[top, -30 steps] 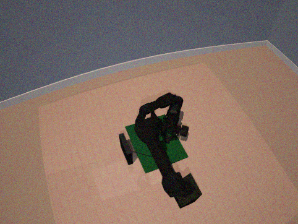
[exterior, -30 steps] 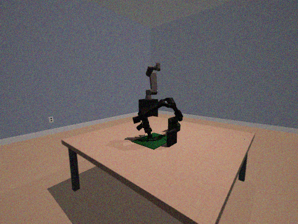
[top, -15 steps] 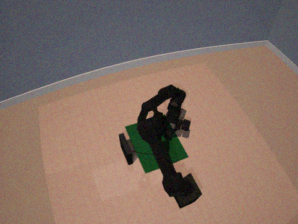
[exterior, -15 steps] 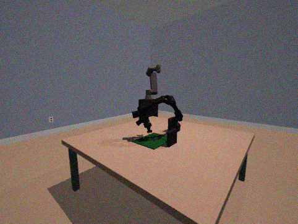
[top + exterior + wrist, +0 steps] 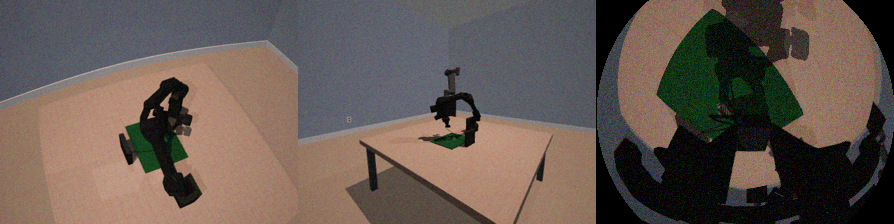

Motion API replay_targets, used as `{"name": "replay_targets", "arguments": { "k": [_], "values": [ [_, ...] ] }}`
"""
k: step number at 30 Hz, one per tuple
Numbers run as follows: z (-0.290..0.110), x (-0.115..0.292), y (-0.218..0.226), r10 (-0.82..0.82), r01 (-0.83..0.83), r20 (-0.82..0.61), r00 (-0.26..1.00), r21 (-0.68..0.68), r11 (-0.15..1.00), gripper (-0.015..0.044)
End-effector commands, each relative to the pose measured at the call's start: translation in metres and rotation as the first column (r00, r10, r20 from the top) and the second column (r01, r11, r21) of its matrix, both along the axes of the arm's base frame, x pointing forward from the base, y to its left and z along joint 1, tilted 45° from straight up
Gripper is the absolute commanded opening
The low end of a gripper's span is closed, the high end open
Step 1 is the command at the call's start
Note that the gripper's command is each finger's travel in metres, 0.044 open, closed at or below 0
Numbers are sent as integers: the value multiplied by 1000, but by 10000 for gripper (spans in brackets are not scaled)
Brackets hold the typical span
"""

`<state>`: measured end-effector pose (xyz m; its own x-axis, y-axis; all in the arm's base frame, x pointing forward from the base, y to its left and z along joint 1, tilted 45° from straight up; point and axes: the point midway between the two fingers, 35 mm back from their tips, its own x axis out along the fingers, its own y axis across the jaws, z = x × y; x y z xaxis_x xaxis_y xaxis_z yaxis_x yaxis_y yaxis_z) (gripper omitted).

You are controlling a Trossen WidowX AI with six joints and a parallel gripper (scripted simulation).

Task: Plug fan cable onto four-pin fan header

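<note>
The green board (image 5: pixel 145 161) (image 5: pixel 443 143) (image 5: pixel 689 90) lies flat on the table. The dark fan (image 5: pixel 127 148) (image 5: pixel 756 3) lies against the board's left edge in the top view. My gripper (image 5: pixel 447 124) (image 5: pixel 753 127) points straight down and hangs well above the board. It is shut on the fan's plug, a small dark piece between the fingertips. A thin cable (image 5: pixel 451 133) runs from it down to the board. In the top view the arm hides the plug. The four-pin header is too small and dim to pick out.
The arm's base (image 5: pixel 185 192) (image 5: pixel 469 139) stands at the board's near right corner. The arm arches over the board. The table (image 5: pixel 483 173) is wide, with its edges far from the board.
</note>
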<state>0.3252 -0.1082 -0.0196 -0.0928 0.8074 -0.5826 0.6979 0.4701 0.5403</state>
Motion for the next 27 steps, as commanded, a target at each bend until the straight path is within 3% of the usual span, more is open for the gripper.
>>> {"name": "replay_targets", "arguments": {
  "k": [1,17,27],
  "values": [
    [4,-1,-3,2,-2,2,1000,-3,1000,0],
    [13,-12,6,-119,138,124,985,-155,978,0],
    [5,-13,8,-105,130,127,986,-201,971,0]
  ]
}}
